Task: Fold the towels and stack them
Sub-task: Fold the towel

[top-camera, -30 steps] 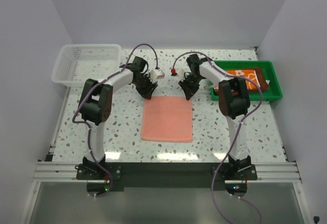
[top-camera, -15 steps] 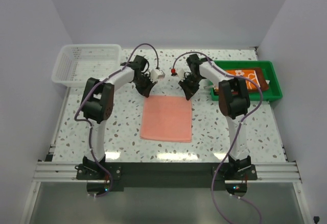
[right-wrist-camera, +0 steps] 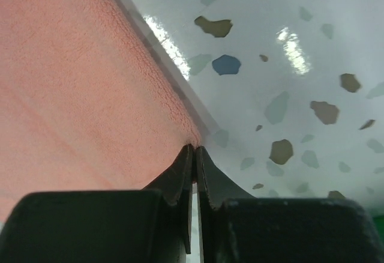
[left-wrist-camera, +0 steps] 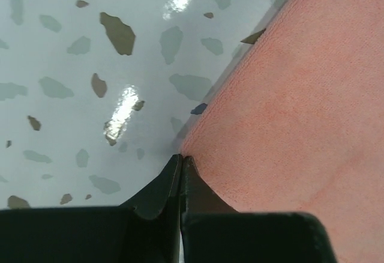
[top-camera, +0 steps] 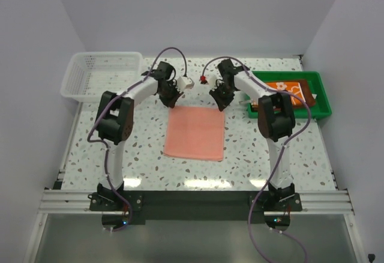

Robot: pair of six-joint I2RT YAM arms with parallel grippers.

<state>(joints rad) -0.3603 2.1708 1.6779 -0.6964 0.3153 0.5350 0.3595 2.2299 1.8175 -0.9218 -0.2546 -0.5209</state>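
Left claw [left-wrist-camera: 181, 160], right claw [right-wrist-camera: 195, 150]: seemingly tight on salmon towel [top-camera: 195, 134] corners

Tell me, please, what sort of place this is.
Probably a robot lab cell: left arm and right arm bolted to a rail, white walls round a speckled table, basket and tray beside a towel.

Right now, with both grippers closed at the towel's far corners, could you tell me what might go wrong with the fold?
1. The left gripper and right gripper pinch the salmon towel only at the very tips of its far corners, so either corner could slip out on lifting.
2. An uneven pull would probably skew the fold.
3. The right arm works close to the green tray and might nudge it.
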